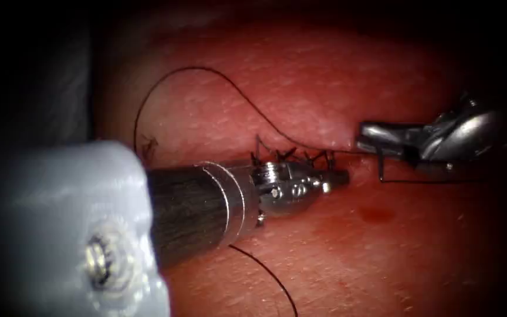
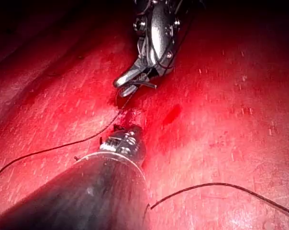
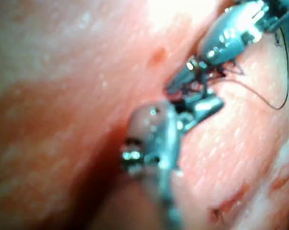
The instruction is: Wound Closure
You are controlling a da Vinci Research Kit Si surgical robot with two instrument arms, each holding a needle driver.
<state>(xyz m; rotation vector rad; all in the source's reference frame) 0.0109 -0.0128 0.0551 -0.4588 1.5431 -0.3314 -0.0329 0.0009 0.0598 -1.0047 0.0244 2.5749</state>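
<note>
At the centre of the endoscope view, the left tool [image 1: 338, 177] lies across the tissue [image 1: 335, 82] with its tip at the right end of the cut [image 1: 289, 161], where short dark knot tails [image 1: 291, 155] stand up from earlier stitches. Its jaws look pressed together; whether they pinch anything cannot be told. Right of the cut, the right tool [image 1: 366, 136] points left toward it, jaws closed, with the thread [image 1: 206, 69] running from the stitches to its tip and a strand hanging just beneath. From the cut the thread arcs far and left in a wide loop, and another length curves along the near tissue. A small spot of red fluid [image 1: 377, 215] sits near the left tool's tip. The needle cannot be made out.
</note>
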